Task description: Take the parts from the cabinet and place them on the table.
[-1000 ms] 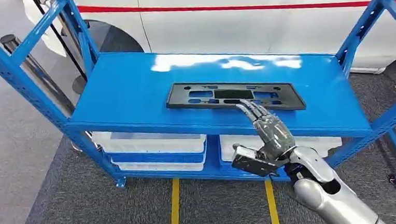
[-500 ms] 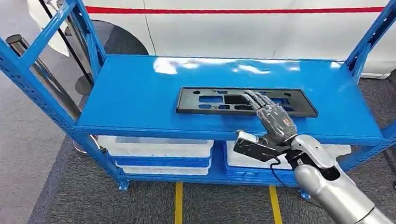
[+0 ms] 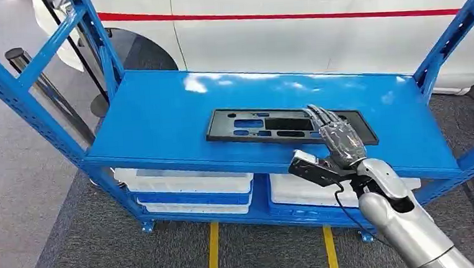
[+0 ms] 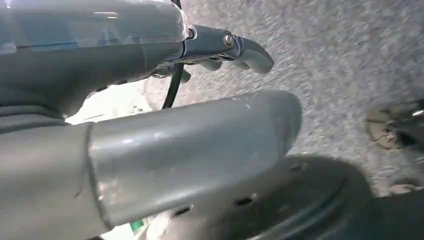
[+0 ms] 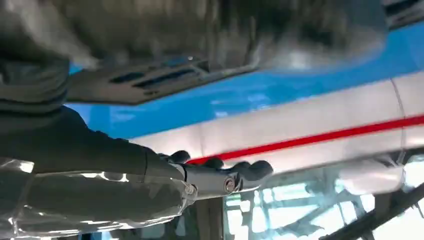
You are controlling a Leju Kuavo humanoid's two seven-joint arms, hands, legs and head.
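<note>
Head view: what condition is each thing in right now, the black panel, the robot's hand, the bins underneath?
Black panel: lying flat on the blue shelf, not lifted.
Right hand: fingers extended over the panel's right end, not gripping it.
White bins: stowed on the lower shelf, untouched.

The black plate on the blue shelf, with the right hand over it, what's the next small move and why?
Probably lower the right hand and close its fingers around the near edge of the black plate. The plate lies flat on the blue shelf, the fingers spread over its right part, and no grip shows yet.
</note>
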